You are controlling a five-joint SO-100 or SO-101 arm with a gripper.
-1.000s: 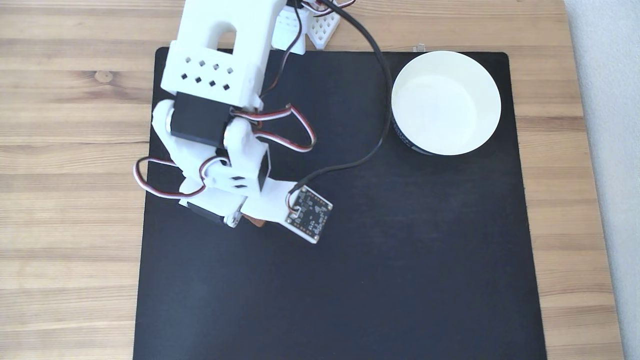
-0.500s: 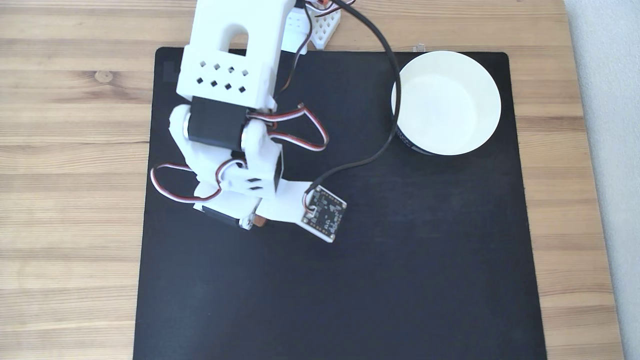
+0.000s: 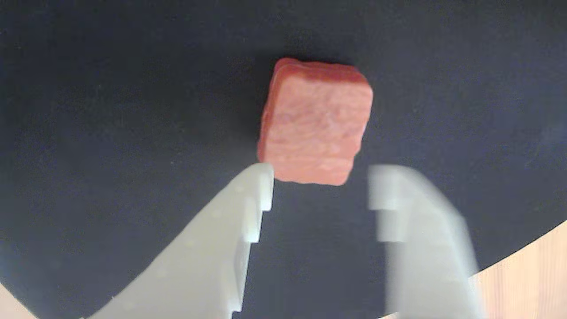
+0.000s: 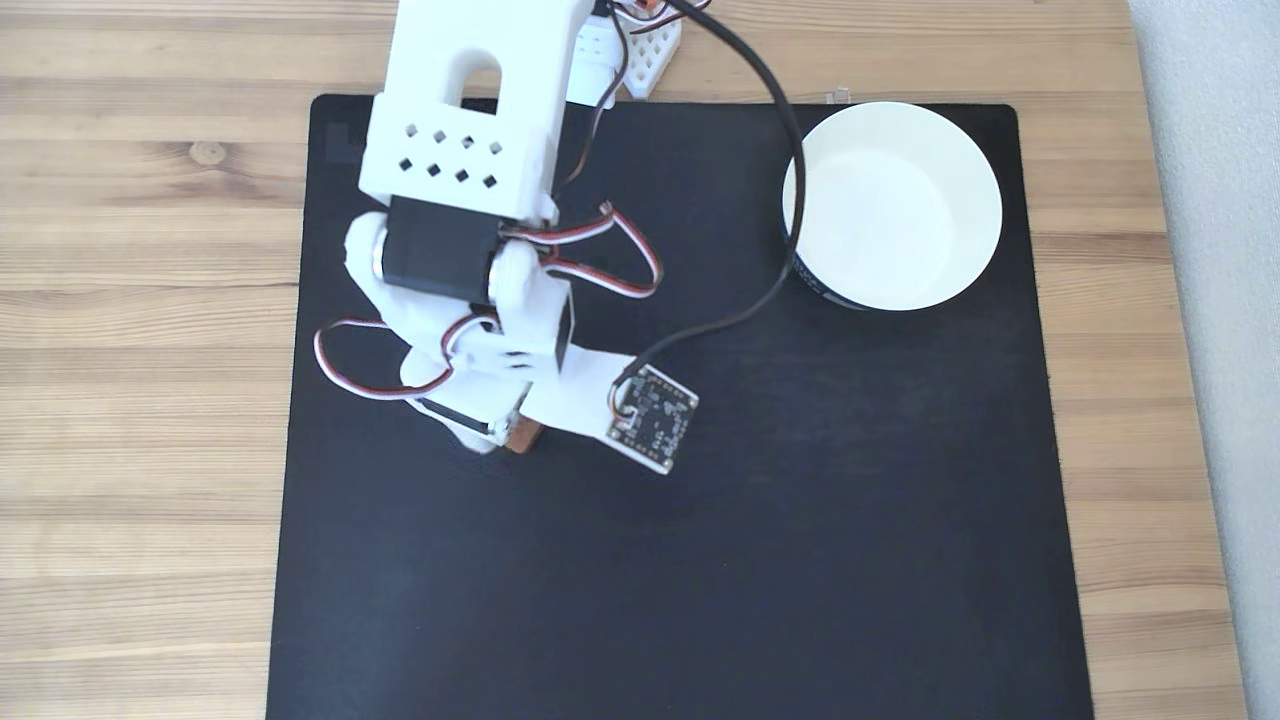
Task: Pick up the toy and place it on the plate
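In the wrist view the toy [image 3: 315,122], a reddish-brown squarish block with rounded edges, lies flat on the black mat [image 3: 110,110]. My gripper [image 3: 321,175] is open, its two white fingertips just short of the block's near edge, one on each side. The right finger [image 3: 416,221] is blurred. In the fixed view my white arm [image 4: 470,150] hangs over the toy [image 4: 526,437], of which just a brown sliver peeks out under the wrist. The plate [image 4: 960,200], a round white dish with a dark outer band, sits empty at the mat's upper right, far from the gripper.
The black mat [image 4: 800,550] covers most of a wooden table [image 4: 140,400]. A black cable [image 4: 770,290] runs from the wrist camera board [image 4: 655,420] past the plate's left rim. Open mat lies between the arm and the plate.
In the fixed view the arm has shifted a little to the right, and more of the toy shows beneath the wrist. The plate has stayed put.
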